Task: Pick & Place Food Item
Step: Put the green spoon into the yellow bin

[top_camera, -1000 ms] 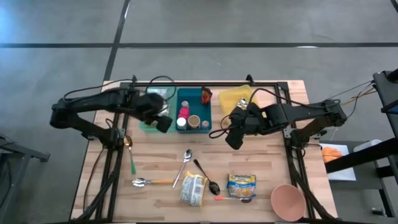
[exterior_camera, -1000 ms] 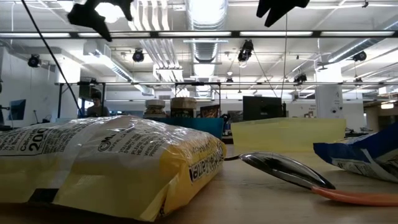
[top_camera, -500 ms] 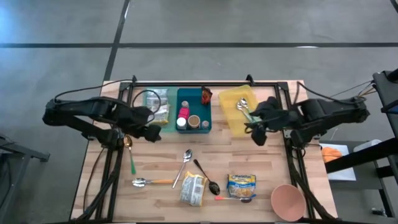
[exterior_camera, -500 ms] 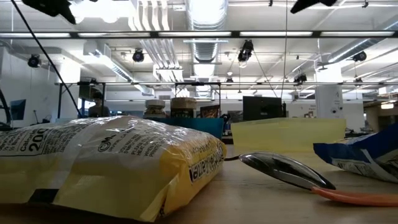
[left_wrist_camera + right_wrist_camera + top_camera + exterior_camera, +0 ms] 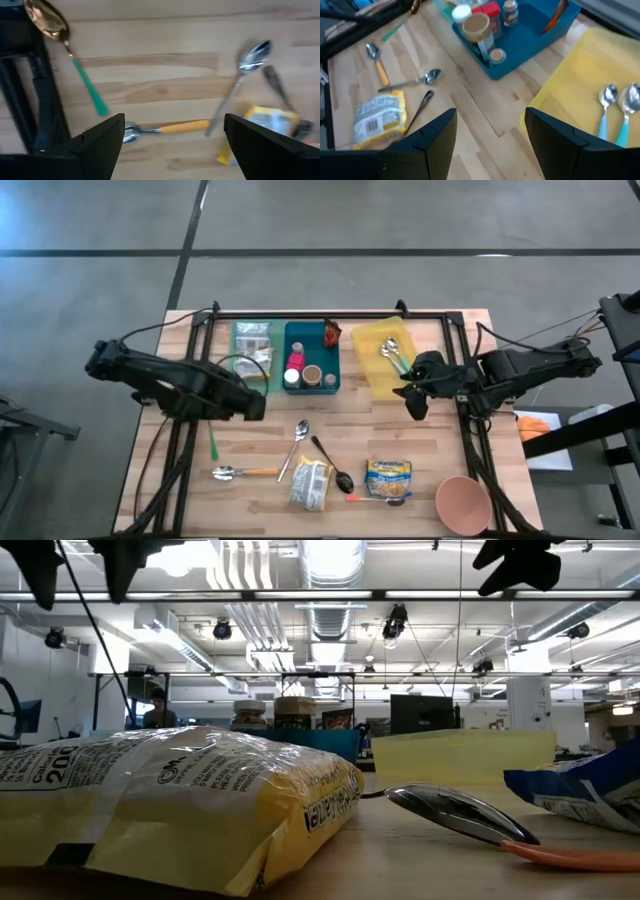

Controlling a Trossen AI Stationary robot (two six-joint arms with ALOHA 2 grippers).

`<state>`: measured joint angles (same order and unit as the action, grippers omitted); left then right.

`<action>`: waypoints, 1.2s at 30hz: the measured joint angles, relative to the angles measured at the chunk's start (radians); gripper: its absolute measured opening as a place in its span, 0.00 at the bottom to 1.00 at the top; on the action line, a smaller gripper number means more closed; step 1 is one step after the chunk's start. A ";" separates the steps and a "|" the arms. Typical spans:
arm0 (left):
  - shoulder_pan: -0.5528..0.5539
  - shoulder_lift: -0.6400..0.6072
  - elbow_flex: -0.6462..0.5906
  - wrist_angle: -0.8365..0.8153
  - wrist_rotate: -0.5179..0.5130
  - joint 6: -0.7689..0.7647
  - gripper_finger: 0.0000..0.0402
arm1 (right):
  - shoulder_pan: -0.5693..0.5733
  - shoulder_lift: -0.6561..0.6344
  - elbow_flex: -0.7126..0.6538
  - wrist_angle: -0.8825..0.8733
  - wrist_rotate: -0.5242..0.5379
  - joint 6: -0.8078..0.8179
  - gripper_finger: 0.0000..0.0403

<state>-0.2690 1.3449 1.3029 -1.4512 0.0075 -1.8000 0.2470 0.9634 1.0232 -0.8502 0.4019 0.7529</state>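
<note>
Yellow food packet [image 5: 309, 483] lies on the bench just below the blue bin [image 5: 311, 357], so bring your left tool [image 5: 250, 408], wide open and empty, straight over it, while the right tool [image 5: 415, 402], half open and empty, waits beside the yellow tray [image 5: 372, 340].

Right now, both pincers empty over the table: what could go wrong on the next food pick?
1. The yellow packet lies close between the silver spoon and the dark spoon; a descending pincer may knock either one.
2. The blue packet appears to lie against the pink-handled spoon; lifting it could drag the spoon.
3. The left pincer, open, hovers over loose spoons, not food, so it needs repositioning.
</note>
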 joint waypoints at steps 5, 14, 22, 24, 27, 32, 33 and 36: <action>-0.027 0.086 -0.002 -0.086 0.000 0.015 0.86 | 0.002 0.001 -0.008 0.001 -0.021 0.000 0.57; -0.044 -0.029 -0.299 0.120 0.035 -0.038 0.86 | 0.005 0.001 0.018 -0.005 -0.021 -0.012 0.57; -0.059 -0.180 -0.538 0.246 0.137 -0.149 0.86 | 0.011 0.001 0.033 -0.004 -0.037 -0.022 0.57; -0.060 -0.183 -0.560 0.249 0.152 -0.143 0.86 | 0.011 0.001 0.033 -0.004 -0.037 -0.023 0.57; -0.060 -0.172 -0.583 0.284 0.170 -0.116 0.86 | 0.010 0.001 0.033 -0.005 -0.036 -0.022 0.57; -0.060 -0.164 -0.634 0.337 0.174 -0.083 0.86 | 0.010 0.001 0.033 -0.004 -0.036 -0.020 0.57; -0.060 -0.165 -0.651 0.354 0.178 -0.082 0.86 | 0.010 0.001 0.033 -0.004 -0.036 -0.020 0.57; -0.060 -0.165 -0.700 0.451 0.188 -0.082 0.86 | 0.010 0.001 0.033 -0.004 -0.036 -0.020 0.57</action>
<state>-0.3294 1.1800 0.6033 -1.0006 0.1959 -1.8816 0.2573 0.9646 1.0557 -0.8543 0.3656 0.7334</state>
